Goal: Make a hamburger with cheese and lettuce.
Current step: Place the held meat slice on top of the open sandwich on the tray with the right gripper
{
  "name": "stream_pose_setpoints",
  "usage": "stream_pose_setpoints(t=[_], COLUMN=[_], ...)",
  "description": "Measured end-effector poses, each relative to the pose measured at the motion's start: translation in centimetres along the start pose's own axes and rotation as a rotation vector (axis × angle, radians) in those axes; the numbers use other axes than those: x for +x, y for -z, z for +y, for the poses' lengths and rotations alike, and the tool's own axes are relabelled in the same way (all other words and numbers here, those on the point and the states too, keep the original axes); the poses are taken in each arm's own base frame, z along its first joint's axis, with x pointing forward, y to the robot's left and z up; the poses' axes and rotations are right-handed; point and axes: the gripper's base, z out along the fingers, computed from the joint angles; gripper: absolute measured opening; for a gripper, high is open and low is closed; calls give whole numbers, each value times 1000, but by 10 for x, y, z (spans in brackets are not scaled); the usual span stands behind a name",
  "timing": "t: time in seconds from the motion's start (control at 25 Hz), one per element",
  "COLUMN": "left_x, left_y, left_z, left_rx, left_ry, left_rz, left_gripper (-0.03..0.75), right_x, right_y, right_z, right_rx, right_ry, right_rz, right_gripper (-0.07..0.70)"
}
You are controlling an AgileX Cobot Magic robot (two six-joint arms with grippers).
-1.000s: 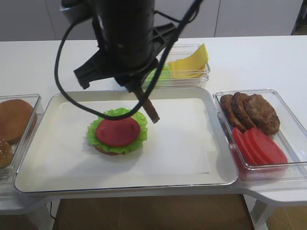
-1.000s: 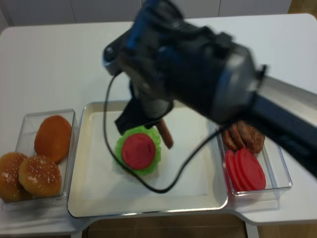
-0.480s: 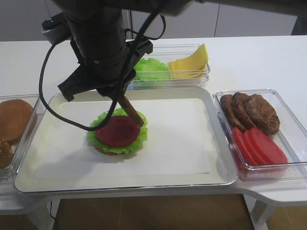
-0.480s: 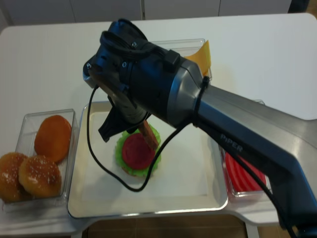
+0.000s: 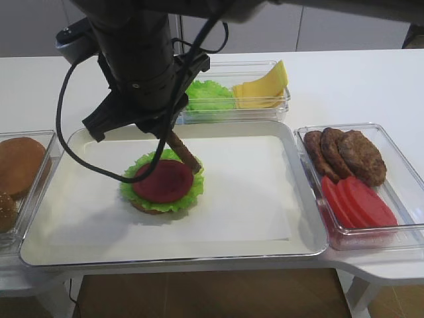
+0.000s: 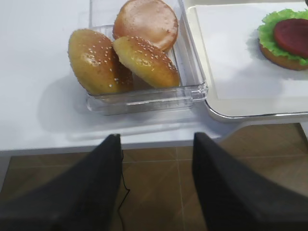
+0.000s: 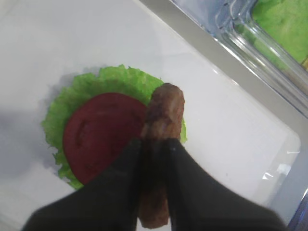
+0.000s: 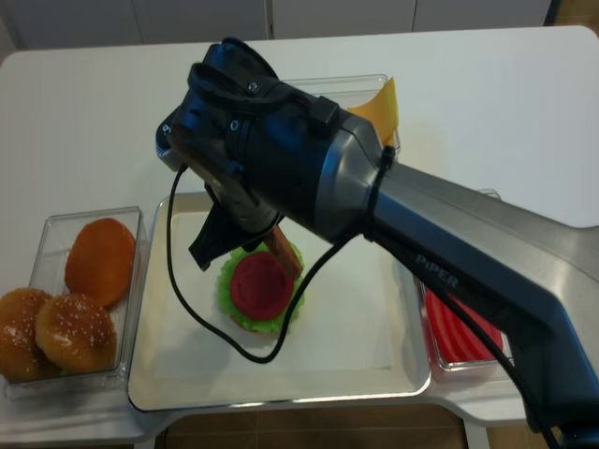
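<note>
lettuce (image 5: 209,95) partly behind the arm, bun tray (image 5: 30,192) cut by the left edge, right claw (image 7: 155,144) blurred, patty's (image 7: 161,130) upper end hidden

Silver right arm (image 8: 468,253) w/ "PiPER" marking, black wrist housing, looping black cable (image 5: 73,126).

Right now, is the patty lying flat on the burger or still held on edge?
On edge. The right gripper pinches the patty upright, its lower rim above the tomato slice and lettuce; contact cannot be told.
</note>
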Motion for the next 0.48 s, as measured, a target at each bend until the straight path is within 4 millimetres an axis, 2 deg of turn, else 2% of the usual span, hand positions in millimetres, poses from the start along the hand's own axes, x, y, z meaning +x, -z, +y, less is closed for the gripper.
stream_pose_setpoints(t=[0.48], left_x=[0], left_y=[0], left_z=[0], left_rx=[0], left_ry=[0], left_rz=[0], left_gripper=[358], right_x=[0], right_y=[-9], right_z=[4], right_rx=[-8], right_ry=[24], right_rz=[24], right_gripper=[110])
